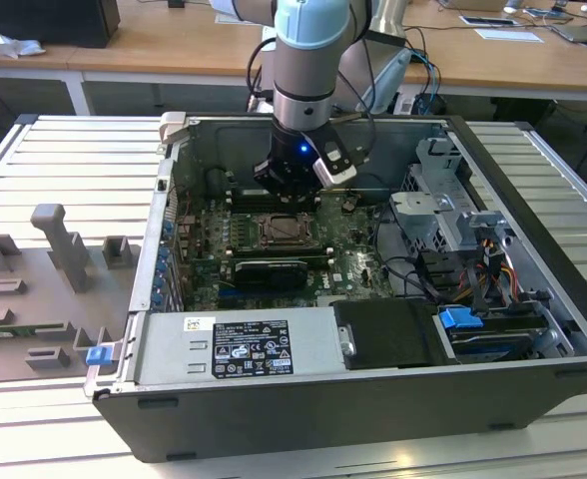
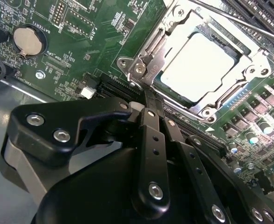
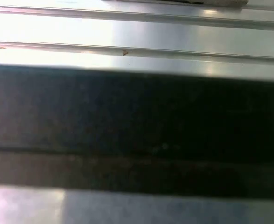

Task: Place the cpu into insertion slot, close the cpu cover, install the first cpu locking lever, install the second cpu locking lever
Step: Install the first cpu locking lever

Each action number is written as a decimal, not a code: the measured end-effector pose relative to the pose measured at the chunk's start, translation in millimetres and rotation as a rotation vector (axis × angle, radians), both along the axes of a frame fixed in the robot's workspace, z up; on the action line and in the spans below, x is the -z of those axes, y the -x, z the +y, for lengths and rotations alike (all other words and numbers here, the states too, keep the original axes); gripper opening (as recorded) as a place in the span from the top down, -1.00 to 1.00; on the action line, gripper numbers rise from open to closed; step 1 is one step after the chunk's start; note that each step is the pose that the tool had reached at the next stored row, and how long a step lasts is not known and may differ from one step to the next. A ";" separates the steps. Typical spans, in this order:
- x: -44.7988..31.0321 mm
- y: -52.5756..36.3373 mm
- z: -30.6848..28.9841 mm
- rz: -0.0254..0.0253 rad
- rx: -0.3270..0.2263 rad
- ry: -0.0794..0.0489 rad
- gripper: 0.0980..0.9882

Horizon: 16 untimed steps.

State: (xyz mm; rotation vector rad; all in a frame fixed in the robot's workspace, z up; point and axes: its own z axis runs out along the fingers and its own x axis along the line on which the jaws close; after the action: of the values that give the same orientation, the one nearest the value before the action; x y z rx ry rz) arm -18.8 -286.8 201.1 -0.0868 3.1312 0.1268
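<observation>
Inside the open computer case [image 1: 533, 289], the robot's gripper [image 2: 148, 100] hangs over the green motherboard [image 2: 81, 42], its fingers [image 2: 151, 135] pressed together on nothing, beside the insertion slot [image 2: 141, 70] where the cpu [image 2: 200, 65] lies under the closed cpu cover [image 2: 249, 65]; a white sticker [image 1: 250, 348] sits nearer.

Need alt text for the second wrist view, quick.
The cpu sits in the insertion slot with the cpu cover closed over it. The black claw is shut, its tips at the cover's edge above the green motherboard.
</observation>
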 end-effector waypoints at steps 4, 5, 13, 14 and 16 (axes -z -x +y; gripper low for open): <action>-0.1 -0.4 1.1 -0.0004 -0.001 -0.005 0.98; -1.3 -0.5 1.2 -0.0007 -0.001 -0.005 0.98; -15.1 -0.4 -0.5 -0.0002 -0.001 -0.005 0.98; -15.1 -0.4 -0.8 -0.0002 -0.001 -0.005 0.98; -15.1 -0.4 -1.6 -0.0002 -0.001 -0.005 0.98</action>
State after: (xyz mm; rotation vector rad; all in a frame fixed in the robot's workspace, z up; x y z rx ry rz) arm -18.4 -288.5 216.2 -0.0878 3.1306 0.1340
